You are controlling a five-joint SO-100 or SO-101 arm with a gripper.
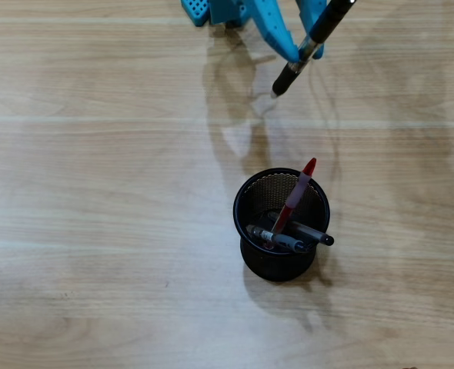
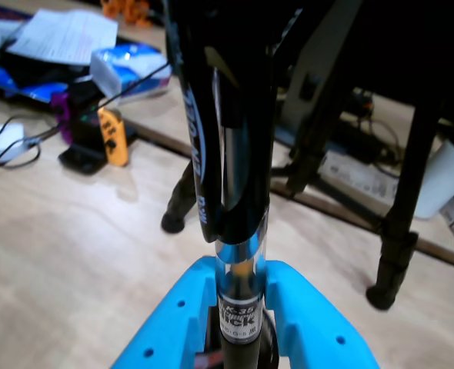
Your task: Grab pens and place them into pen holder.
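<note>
My blue gripper (image 1: 299,51) sits at the top of the overhead view, shut on a black pen with a clear barrel (image 1: 313,44). The pen is tilted, its tip pointing down-left above the table. In the wrist view the same pen (image 2: 227,154) stands up between the two blue fingers (image 2: 312,315), and the gripper (image 2: 241,307) clamps its labelled barrel. The black mesh pen holder (image 1: 277,269) stands below the gripper, near the table's middle. Inside it lean a red pen (image 1: 296,196), a grey-and-white pen (image 1: 277,240) and a black pen (image 1: 315,234).
The blue arm base (image 1: 211,9) is at the top edge of the overhead view. In the wrist view black tripod legs (image 2: 400,231) stand on the table, with papers, cables and an orange object (image 2: 113,137) at the upper left.
</note>
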